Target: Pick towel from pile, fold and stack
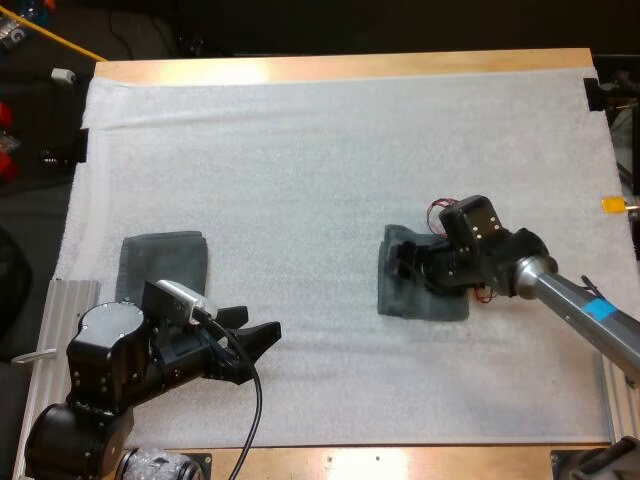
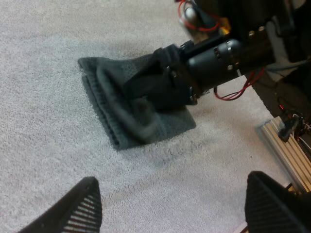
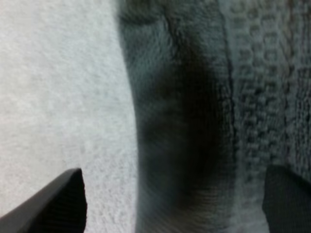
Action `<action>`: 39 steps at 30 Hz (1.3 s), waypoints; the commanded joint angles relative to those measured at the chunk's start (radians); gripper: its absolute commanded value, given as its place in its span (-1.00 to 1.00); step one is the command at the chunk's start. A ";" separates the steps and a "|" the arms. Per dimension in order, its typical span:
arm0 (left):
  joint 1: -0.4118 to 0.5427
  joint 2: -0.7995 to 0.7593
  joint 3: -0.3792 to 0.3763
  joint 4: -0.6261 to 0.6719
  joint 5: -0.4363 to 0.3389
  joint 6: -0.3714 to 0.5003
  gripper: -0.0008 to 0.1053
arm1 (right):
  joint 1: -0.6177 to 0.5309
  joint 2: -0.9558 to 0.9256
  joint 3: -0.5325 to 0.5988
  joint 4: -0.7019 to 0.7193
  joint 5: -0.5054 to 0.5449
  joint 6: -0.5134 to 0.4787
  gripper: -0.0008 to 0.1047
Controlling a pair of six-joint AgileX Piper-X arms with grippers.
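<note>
My right fingers (image 3: 58, 204) stand wide apart, gripping nothing, over the towel (image 1: 420, 300) — its far part hidden under my arm; left fingers (image 1: 262, 335) gape empty.

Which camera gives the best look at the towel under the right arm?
Left wrist view: towel nearly whole. High view: right end effector covers part. Right wrist view: a close patch of weave.

The left towel (image 1: 163, 262) lies by the desk's (image 1: 330, 68) left edge. The right towel (image 1: 410, 295) lies right of centre, seemingly under the right pincer (image 1: 408, 264).
</note>
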 commanded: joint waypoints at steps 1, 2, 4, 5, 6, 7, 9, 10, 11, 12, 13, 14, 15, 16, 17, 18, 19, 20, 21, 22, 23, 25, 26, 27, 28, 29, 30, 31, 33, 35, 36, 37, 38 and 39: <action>0.002 -0.002 -0.007 -0.002 0.007 -0.006 0.17 | 0.001 -0.025 -0.002 0.000 0.013 -0.014 0.40; 0.002 -0.002 -0.007 -0.002 0.007 -0.006 0.17 | 0.001 -0.034 -0.002 0.000 0.014 -0.012 0.40; 0.002 -0.002 -0.007 -0.002 0.007 -0.006 0.17 | 0.001 -0.036 -0.002 0.003 0.003 0.001 0.40; 0.002 -0.002 -0.007 -0.002 0.007 -0.006 0.17 | 0.001 -0.036 -0.002 0.002 0.000 0.004 0.40; 0.002 -0.002 -0.007 -0.002 0.007 -0.006 0.17 | 0.001 -0.036 -0.002 0.002 0.000 0.005 0.40; 0.002 -0.002 -0.007 -0.002 0.007 -0.006 0.17 | 0.002 -0.033 -0.002 0.002 0.000 0.013 0.40; 0.002 -0.002 -0.007 -0.002 0.007 -0.006 0.17 | 0.006 -0.033 -0.002 -0.004 -0.004 0.032 0.40; 0.002 -0.002 -0.007 -0.002 0.007 -0.005 0.17 | 0.013 -0.033 -0.002 -0.009 -0.004 0.031 0.40; 0.002 -0.002 -0.007 -0.002 0.007 -0.001 0.17 | 0.024 -0.033 -0.002 -0.016 -0.009 0.032 0.40; 0.002 -0.002 -0.007 -0.002 0.007 0.000 0.17 | 0.030 -0.033 -0.002 -0.017 -0.009 0.032 0.40; 0.002 -0.002 -0.007 -0.002 0.007 0.000 0.17 | 0.041 -0.033 -0.002 -0.023 -0.008 0.029 0.40; 0.002 -0.002 -0.007 -0.002 0.007 0.000 0.17 | 0.048 -0.033 -0.002 -0.026 0.002 0.029 0.39; 0.002 -0.002 -0.007 -0.002 0.007 0.000 0.17 | 0.050 -0.033 -0.002 -0.027 0.004 0.029 0.39; 0.002 -0.002 -0.007 -0.002 0.007 0.000 0.17 | 0.057 -0.036 -0.002 -0.027 0.005 0.029 0.39; 0.002 -0.002 -0.007 -0.002 0.007 0.003 0.17 | 0.060 -0.042 -0.002 -0.021 0.019 0.029 0.39; 0.002 -0.002 -0.007 -0.002 0.007 0.005 0.17 | 0.060 -0.046 -0.002 -0.019 0.025 0.029 0.39; 0.002 -0.002 -0.007 -0.002 0.007 0.008 0.17 | 0.060 -0.058 -0.002 -0.012 0.032 0.029 0.39; 0.002 -0.002 -0.007 -0.002 0.007 0.008 0.17 | 0.060 -0.075 -0.002 0.004 0.052 0.029 0.39; 0.002 -0.002 -0.007 -0.002 0.007 0.008 0.17 | 0.060 -0.084 -0.002 0.011 0.061 0.029 0.39; 0.002 -0.002 -0.007 -0.002 0.007 0.008 0.17 | 0.060 -0.108 -0.002 0.035 0.090 0.019 0.39; 0.002 -0.002 -0.007 -0.002 0.007 0.008 0.17 | 0.060 -0.129 -0.002 0.058 0.113 0.006 0.39; 0.002 0.001 -0.007 -0.002 0.007 0.008 0.17 | 0.060 -0.173 -0.002 0.101 0.131 -0.037 0.39; 0.002 0.001 -0.007 -0.002 0.007 0.008 0.17 | 0.060 -0.203 -0.002 0.133 0.135 -0.068 0.39; 0.002 0.001 -0.007 -0.002 0.007 0.010 0.17 | 0.060 -0.219 -0.002 0.144 0.135 -0.080 0.39; 0.002 0.001 -0.007 -0.002 0.007 0.014 0.17 | 0.060 -0.245 -0.002 0.178 0.135 -0.094 0.39; 0.002 0.001 -0.007 -0.002 0.007 0.015 0.17 | 0.060 -0.286 -0.002 0.222 0.137 -0.118 0.39; 0.002 0.001 -0.007 -0.002 0.007 0.015 0.17 | 0.060 -0.317 -0.002 0.252 0.143 -0.135 0.39; 0.002 0.001 -0.007 -0.002 0.007 0.015 0.17 | 0.060 -0.337 -0.002 0.269 0.148 -0.141 0.39; 0.002 0.001 -0.007 -0.002 0.005 0.015 0.17 | 0.060 -0.395 -0.002 0.316 0.173 -0.158 0.39; 0.002 0.001 -0.007 -0.002 0.005 0.018 0.17 | 0.060 -0.469 -0.002 0.370 0.209 -0.168 0.39; 0.002 0.001 -0.007 -0.002 0.005 0.018 0.17 | 0.060 -0.508 -0.002 0.396 0.216 -0.175 0.39; 0.002 0.001 -0.007 -0.002 0.002 0.018 0.17 | 0.060 -0.528 -0.002 0.405 0.217 -0.177 0.39; 0.002 0.001 -0.007 -0.002 -0.005 0.018 0.17 | 0.060 -0.568 -0.002 0.428 0.217 -0.179 0.39; 0.002 0.001 -0.007 -0.002 -0.011 0.019 0.17 | 0.060 -0.602 -0.002 0.452 0.217 -0.179 0.39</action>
